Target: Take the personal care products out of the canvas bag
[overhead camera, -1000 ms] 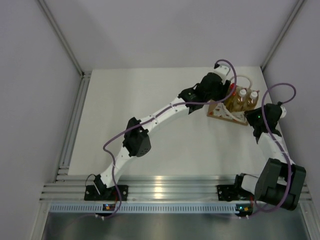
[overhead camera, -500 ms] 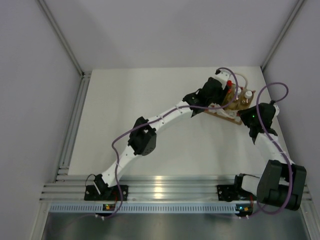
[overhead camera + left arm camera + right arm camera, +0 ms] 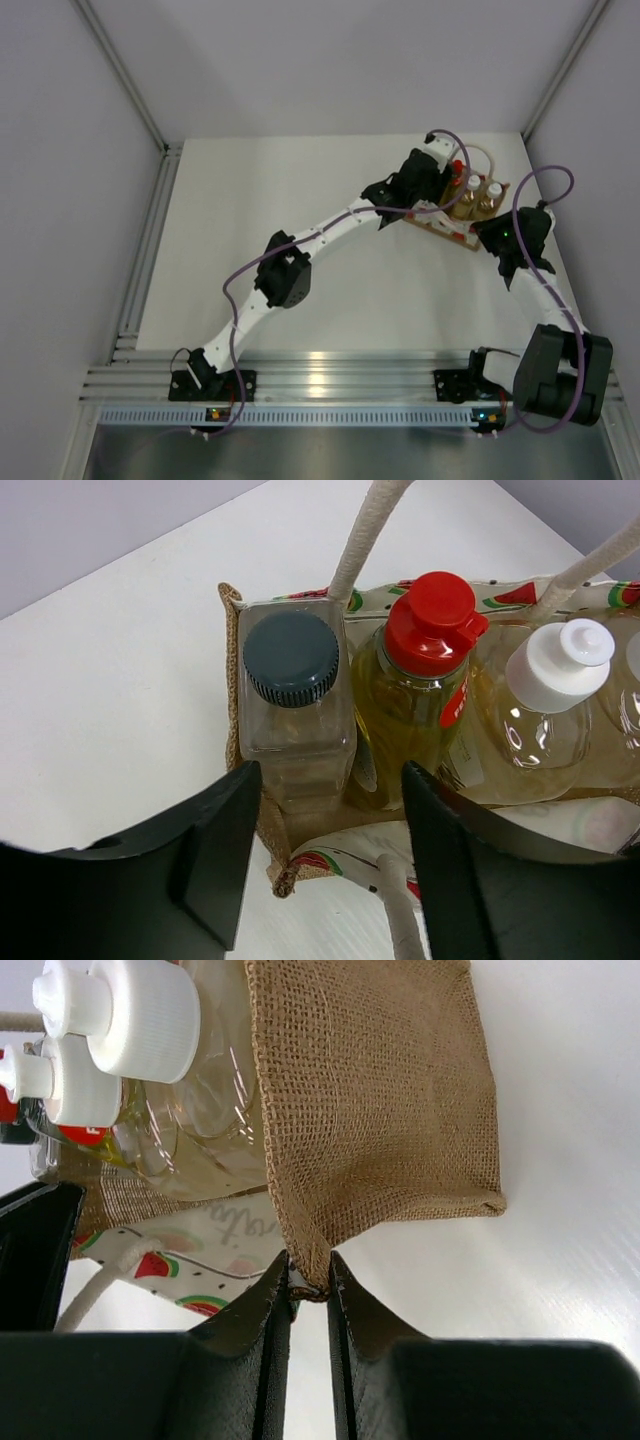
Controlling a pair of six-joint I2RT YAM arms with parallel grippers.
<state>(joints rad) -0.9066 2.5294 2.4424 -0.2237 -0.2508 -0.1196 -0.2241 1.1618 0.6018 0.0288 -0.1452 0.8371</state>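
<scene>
The bag [image 3: 447,226] stands in the far right corner of the table [image 3: 280,190], all four bottles inside it. The left gripper [image 3: 330,790] hangs over its left end with the jaws spread wide, nothing in them. The grey-cap bottle [image 3: 292,660] sits roughly between them, a little to the left. The right gripper [image 3: 308,1272] is pinched shut on a burlap corner of the bag, pinning it from the near right side.

The risk I see is crowding. The red-cap bottle [image 3: 432,620] presses right against the grey-cap one, so the left gripper's right-hand finger could land on its shoulder rather than slide between the two. A handle [image 3: 365,530] also rises just behind the grey cap and could snag. The clear bottle looks smooth and square, so a shallow grip might slip. The right gripper holds only a thin fold of fabric. If that pulls free, the bag would likely lift with the bottle or tip, spilling the white-cap bottles [image 3: 555,665].

A second ago the right gripper was already at the bag's near right corner. It has since moved left with the corner, pulling the bag along. The bag and bottles have shifted a little leftward and towards the far edge. The left gripper has barely changed over the last half second.
</scene>
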